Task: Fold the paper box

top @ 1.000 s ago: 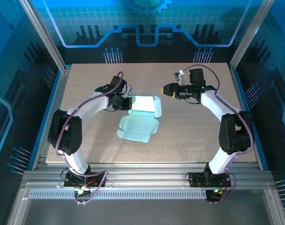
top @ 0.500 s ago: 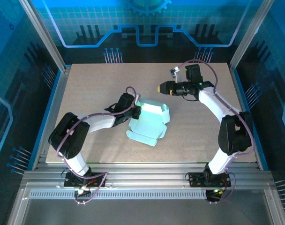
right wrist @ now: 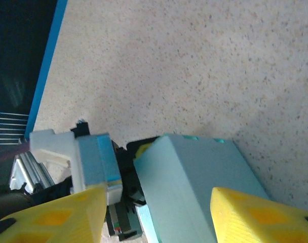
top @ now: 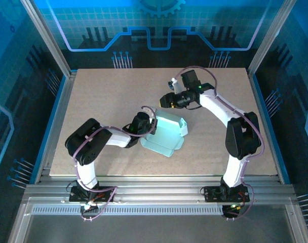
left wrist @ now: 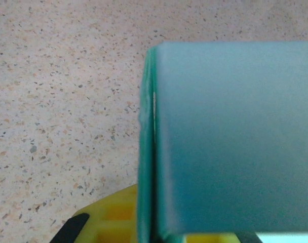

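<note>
The paper box (top: pixel 169 132) is pale mint card, partly folded with raised walls, lying near the table's middle. My left gripper (top: pixel 150 126) is shut on its left edge. In the left wrist view the card (left wrist: pixel 230 142) stands upright, its doubled edge pinched between the yellow fingers (left wrist: pixel 106 217) of the left gripper (left wrist: pixel 154 230). My right gripper (top: pixel 166 99) hovers open just behind the box. In the right wrist view the right gripper (right wrist: pixel 159 215) has its yellow fingertips (right wrist: pixel 52 215) spread either side of the box (right wrist: pixel 194 187), without touching it.
The speckled tabletop (top: pixel 93 91) has free room to the left, right and back. Blue-edged frame rails (top: pixel 58 106) border it. The left wrist's camera block (right wrist: pixel 93 159) sits close beside the box in the right wrist view.
My left arm has swung right and toward the near edge, dragging the box with it, and the box now stands more folded up. The right gripper has moved left, toward the box.
</note>
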Tool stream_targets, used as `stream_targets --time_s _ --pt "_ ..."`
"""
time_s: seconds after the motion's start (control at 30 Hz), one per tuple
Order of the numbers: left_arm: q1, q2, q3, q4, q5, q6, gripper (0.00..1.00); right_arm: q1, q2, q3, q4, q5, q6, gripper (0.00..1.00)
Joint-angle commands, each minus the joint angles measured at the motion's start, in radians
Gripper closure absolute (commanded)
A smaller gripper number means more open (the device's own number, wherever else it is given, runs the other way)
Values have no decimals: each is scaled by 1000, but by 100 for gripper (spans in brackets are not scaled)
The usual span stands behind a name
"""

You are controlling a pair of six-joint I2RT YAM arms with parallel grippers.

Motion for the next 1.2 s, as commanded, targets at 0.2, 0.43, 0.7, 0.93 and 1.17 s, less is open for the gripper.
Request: stream_targets --time_s 0.2,0.43,0.7,0.93,1.17 --pt "-3 55 -31 86 -7 32 89 3 -8 -110 -12 -40 21 44" --pt "-2 63 -17 64 8 38 79 3 60 -72 -94 -14 -61 45" --pt "-2 61 -28 65 11 32 74 -25 72 -51 -135 47 -129 50" --pt "-2 55 -36 85 20 27 63 -26 89 -36 -169 83 -161 51" --pt "7 42 -65 116 20 38 50 -26 84 -48 -168 84 -158 52"
